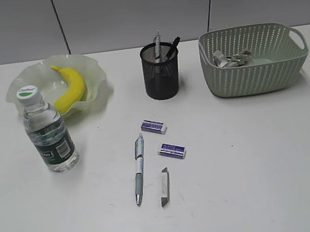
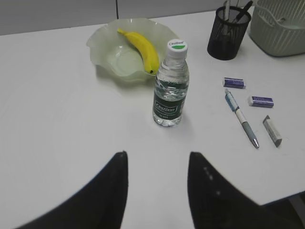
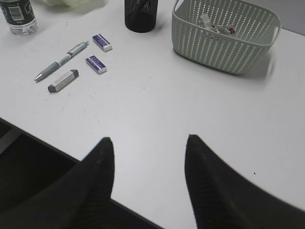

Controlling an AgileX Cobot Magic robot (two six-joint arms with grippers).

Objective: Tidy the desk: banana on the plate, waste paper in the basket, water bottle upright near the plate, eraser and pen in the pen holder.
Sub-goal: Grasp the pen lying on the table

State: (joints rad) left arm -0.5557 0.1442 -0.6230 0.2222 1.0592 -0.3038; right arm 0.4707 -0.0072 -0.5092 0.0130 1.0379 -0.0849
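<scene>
The banana (image 1: pixel 71 84) lies in the wavy green plate (image 1: pixel 99 72). Just in front of the plate, the water bottle (image 1: pixel 49 133) stands upright. Crumpled waste paper (image 1: pixel 231 58) sits inside the basket (image 1: pixel 263 73). The pen (image 1: pixel 139 168) and two purple-and-white erasers (image 1: pixel 153 126) (image 1: pixel 171 150) lie flat on the desk, in front of the pen holder (image 1: pixel 161 72). My left gripper (image 2: pixel 157 155) hovers open and empty, short of the bottle (image 2: pixel 170 86). My right gripper (image 3: pixel 150 139) is open and empty near the desk's front edge. Neither gripper shows in the exterior view.
A grey eraser-like block (image 1: pixel 164 187) lies beside the pen's tip. The pen holder has pens standing in it. The desk's front edge (image 3: pixel 57 145) runs under my right gripper.
</scene>
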